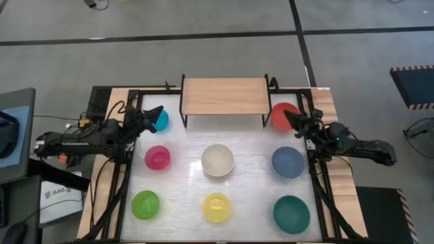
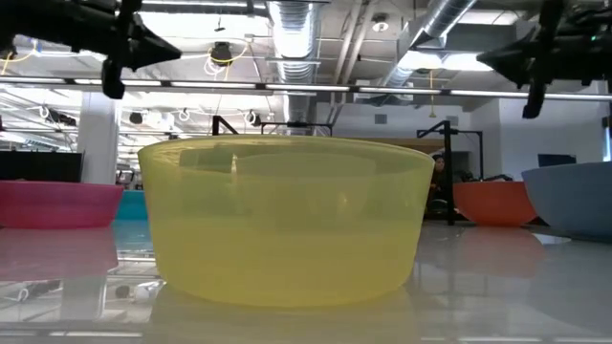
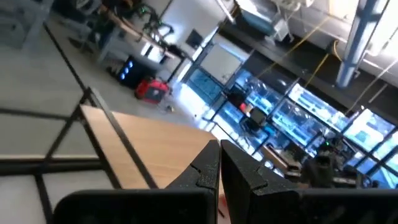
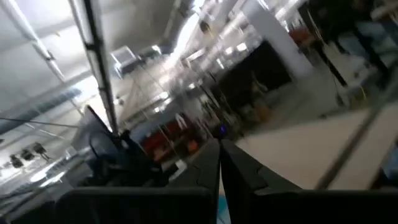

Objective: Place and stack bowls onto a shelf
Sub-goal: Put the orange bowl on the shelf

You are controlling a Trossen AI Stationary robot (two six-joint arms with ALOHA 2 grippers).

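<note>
The shelf (image 1: 224,95) stands bare at the table's far edge, with all eight bowls on the tabletop in front of it, each apart and holding nothing: cyan bowl (image 1: 159,119), red bowl (image 1: 283,115), magenta bowl (image 1: 157,157), white bowl (image 1: 218,160), blue bowl (image 1: 288,162), lime green bowl (image 1: 145,205), yellow bowl (image 1: 217,207), teal bowl (image 1: 291,213). The left gripper (image 1: 150,116) hangs over the cyan bowl and the right gripper (image 1: 290,118) over the red one, both with fingers pressed together on nothing

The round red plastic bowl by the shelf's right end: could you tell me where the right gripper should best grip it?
Probably the rim of the round red plastic bowl, from above on its right edge: it sits upright and open, and the right gripper, fingers together, hangs there.
</note>
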